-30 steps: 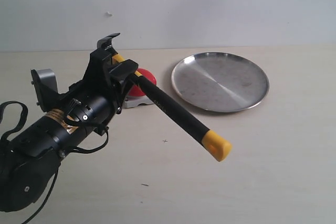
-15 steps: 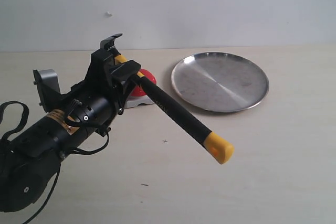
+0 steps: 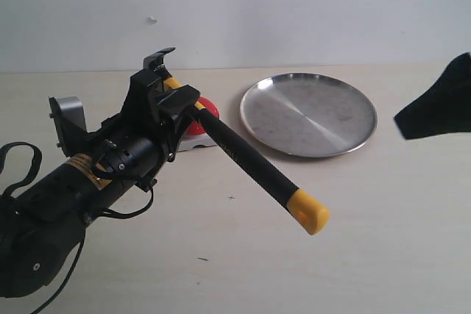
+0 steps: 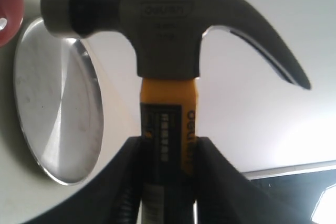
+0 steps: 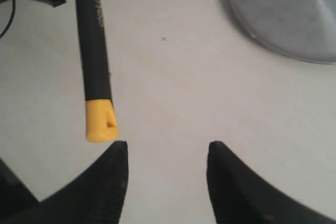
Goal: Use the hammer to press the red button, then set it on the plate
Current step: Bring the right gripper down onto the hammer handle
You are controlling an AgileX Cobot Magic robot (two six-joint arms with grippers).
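Fingers (image 4: 218, 182) of the left gripper (image 4: 168, 145) are clamped on the hammer (image 4: 168, 24), one on each side of the handle just below the yellow band under the steel head. The grip is firm on both sides, with no gap visible at either pad.

Fingers (image 5: 113, 182) of the right gripper (image 5: 168, 148) stand spread apart with nothing between them, only bare table (image 3: 368, 240) showing through the gap. The hammer's yellow handle end lies just beside one fingertip, outside the gap and not touching it.

Hammer position: held off the table by the left gripper, on the left half of the scene. The black handle runs from the gripper toward the near right, and its yellow end hangs free in the air. The head points to the far left, at the red button (image 3: 194, 129) (the gripper body hides part of the head in the exterior view, so contact between head and dome cannot be judged).

Red button position: on its pale base on the table, partly hidden behind the handle and just left of the plate (image 3: 309, 115).

Plate position: flat on the table at centre right, far of the handle end, with nothing on it. The right arm's dark body enters at the right edge, beside the plate's right rim.
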